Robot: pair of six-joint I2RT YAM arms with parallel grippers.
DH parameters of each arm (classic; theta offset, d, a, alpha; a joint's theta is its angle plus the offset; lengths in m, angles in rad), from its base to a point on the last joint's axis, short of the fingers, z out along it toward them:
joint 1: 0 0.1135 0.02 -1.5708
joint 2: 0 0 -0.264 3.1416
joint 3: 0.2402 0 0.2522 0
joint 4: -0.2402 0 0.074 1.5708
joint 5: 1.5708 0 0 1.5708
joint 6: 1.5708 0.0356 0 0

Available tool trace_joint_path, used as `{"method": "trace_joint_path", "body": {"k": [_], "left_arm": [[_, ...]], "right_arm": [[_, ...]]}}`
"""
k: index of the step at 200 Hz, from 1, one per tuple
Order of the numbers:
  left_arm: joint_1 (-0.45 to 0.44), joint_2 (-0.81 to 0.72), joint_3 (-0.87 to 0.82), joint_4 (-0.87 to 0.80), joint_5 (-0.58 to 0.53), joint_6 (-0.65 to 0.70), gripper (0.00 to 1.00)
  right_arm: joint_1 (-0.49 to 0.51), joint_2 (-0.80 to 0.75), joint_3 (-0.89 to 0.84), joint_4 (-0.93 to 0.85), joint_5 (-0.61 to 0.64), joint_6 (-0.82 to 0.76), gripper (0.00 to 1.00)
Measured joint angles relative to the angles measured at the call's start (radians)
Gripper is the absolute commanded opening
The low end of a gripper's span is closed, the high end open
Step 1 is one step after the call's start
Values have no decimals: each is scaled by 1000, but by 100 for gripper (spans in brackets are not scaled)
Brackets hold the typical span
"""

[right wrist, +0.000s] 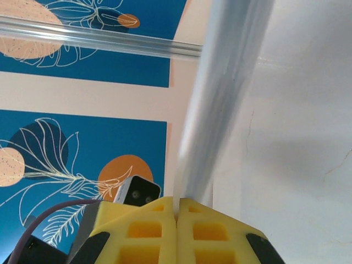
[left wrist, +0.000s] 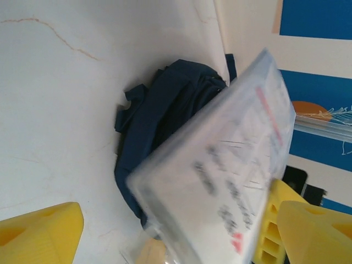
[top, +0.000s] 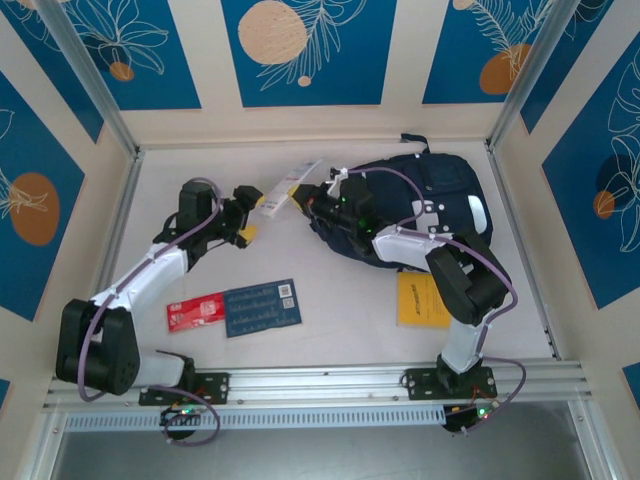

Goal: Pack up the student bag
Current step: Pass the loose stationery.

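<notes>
Student bag (top: pixel 432 200), navy, far right of bench (top: pixel 330 290). Clear plastic packet (top: pixel 287 188) just left of bag. Right gripper (right wrist: pixel 177 217) clenched on its edge. Left gripper (top: pixel 252 218) released, jaws wide either side of it.

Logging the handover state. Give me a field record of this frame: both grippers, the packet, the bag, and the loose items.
left gripper: open, fingers spread on either side of the clear packet
right gripper: shut, pinching the packet's thin edge
clear packet: tilted, between the two grippers, just left of the bag, not inside it
student bag: far right of the table, partly under the right arm
loose items: red card and blue card side by side near the front; yellow pad beside the right arm
</notes>
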Motion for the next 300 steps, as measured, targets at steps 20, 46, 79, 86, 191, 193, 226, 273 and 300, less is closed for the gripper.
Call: {"method": "trace_joint_path", "body": {"k": [20,46,79,86,191,193,226,273,300], "left_arm": [[0,-6,0,6,-4,-16,88],[0,-5,-1,26,-11,-43,82],[-8,-2,-1,46,-33,-64,71],[-10,-2,-1,50,-39,-69,67],[-23,10,0,85,-71,-116,3],[-23,9,0,87,-71,-116,2],[-24,7,0,82,-78,-119,0],[-23,3,2,49,-111,-86,0],[-11,-4,14,3,-127,-40,0]], "right_arm": [[4,0,-3,15,10,10,0],[20,0,-3,42,23,24,0],[49,0,-17,74,48,37,0],[54,0,-23,79,55,41,0],[81,0,-63,50,110,53,0],[81,0,-63,49,110,53,0],[87,-7,-63,5,122,41,32],[87,-85,-63,-118,137,-32,52],[87,-177,-46,-322,154,-137,53]]}}
